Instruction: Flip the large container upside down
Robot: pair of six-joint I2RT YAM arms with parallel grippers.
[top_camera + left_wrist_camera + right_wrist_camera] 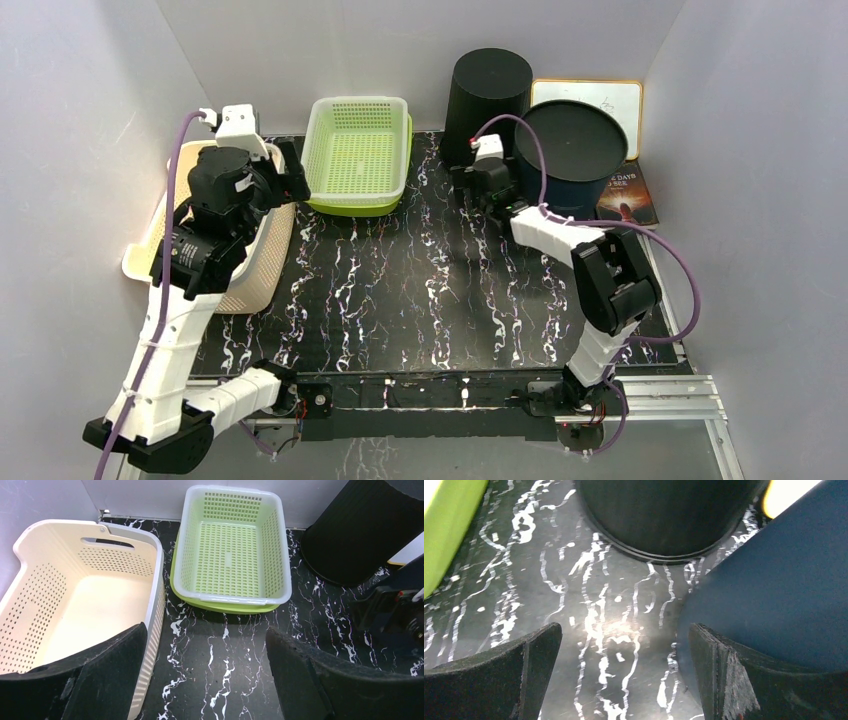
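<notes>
Though half-hidden overhead, cream basket (120,562) interior wrist-side.

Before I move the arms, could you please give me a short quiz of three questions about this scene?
1. True or false: the cream basket lies upside down.
2. Which thing is nearest to the right fingers? A green basket, B dark blue container, C book.
3. Fill in: the left fingers are ___.
Key: 1 false; 2 B; 3 open.
</notes>
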